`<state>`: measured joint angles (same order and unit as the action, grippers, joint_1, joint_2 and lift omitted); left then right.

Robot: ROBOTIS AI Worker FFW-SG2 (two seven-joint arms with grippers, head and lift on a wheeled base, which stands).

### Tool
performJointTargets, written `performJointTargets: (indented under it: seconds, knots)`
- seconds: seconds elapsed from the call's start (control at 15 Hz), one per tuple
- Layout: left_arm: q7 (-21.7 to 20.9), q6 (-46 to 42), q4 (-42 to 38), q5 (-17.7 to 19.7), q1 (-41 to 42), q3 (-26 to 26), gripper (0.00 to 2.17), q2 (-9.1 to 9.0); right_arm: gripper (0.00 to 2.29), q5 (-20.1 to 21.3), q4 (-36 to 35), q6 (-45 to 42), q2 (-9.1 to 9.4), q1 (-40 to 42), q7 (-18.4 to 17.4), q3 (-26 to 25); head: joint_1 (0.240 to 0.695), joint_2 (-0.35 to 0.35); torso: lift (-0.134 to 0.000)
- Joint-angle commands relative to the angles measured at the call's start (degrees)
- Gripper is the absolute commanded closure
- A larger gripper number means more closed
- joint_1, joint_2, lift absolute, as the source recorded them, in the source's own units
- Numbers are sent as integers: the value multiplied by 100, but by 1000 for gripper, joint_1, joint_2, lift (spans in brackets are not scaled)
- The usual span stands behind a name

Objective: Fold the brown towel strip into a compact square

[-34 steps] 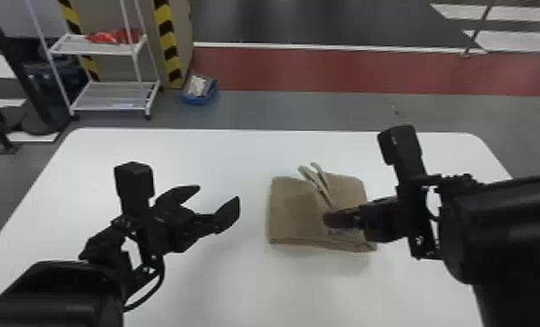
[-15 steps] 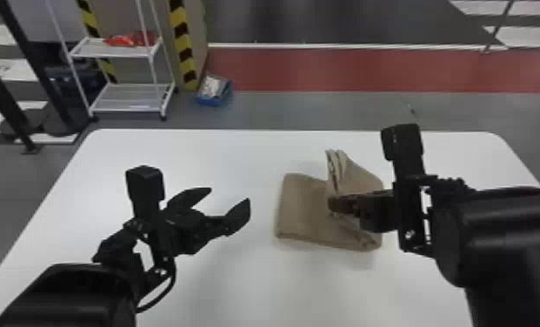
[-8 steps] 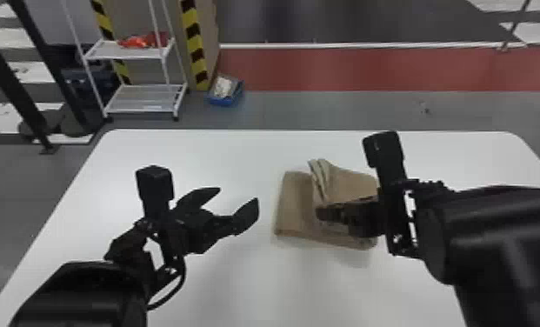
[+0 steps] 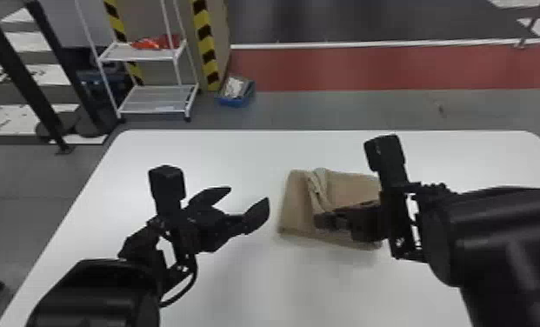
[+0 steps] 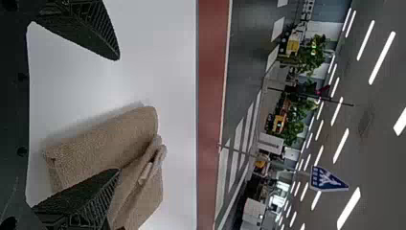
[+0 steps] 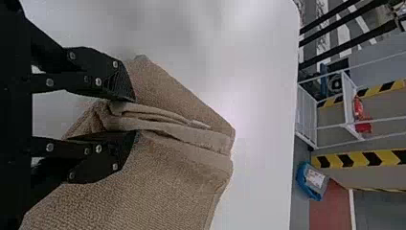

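The brown towel lies on the white table, folded into a flat block with a raised ridge of layers across it. My right gripper is at the towel's near part, and in the right wrist view the right gripper has its two fingers partly open around the ridge of the towel. My left gripper stands to the left of the towel, fingers spread and holding nothing. From the left wrist, the left gripper shows wide apart, with the towel beyond its fingers.
Around the towel, the white table has bare surface at the left and front. Beyond its far edge stand a white wire shelf and a blue bin on the floor.
The right gripper has moved left with the pinched towel layers, and the raised flap now sits lower and farther left across the block. The left gripper keeps its open pose. The head view has shifted slightly.
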<state>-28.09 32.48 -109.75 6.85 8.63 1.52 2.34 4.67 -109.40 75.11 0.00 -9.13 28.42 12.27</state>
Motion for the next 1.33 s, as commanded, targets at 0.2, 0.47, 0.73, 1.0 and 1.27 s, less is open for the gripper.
performJointTargets:
  seconds: [0.2, 0.47, 0.73, 1.0, 1.27]
  knots:
    - [-3, 0, 6, -9, 7, 15, 43, 4, 39, -274, -55, -396, 5, 174, 14, -172, 695, 97, -124]
    - [-3, 0, 15, -9, 7, 15, 43, 4, 336, -388, -706, 554, 5, 412, 497, -524, 695, 96, -124]
    - [-12, 0, 15, -9, 16, 15, 43, 4, 1649, -169, -1127, 1116, -9, 755, 919, -498, 695, 98, -124]
    - [-21, 0, -3, -9, 51, -11, 43, 4, 1693, 412, -846, 1134, 0, 552, 884, -427, 695, 91, -124]
    - [-38, 0, -29, -9, 86, -2, 43, 4, 1693, 702, 33, 1274, 5, -63, 717, -577, 695, 55, -124]
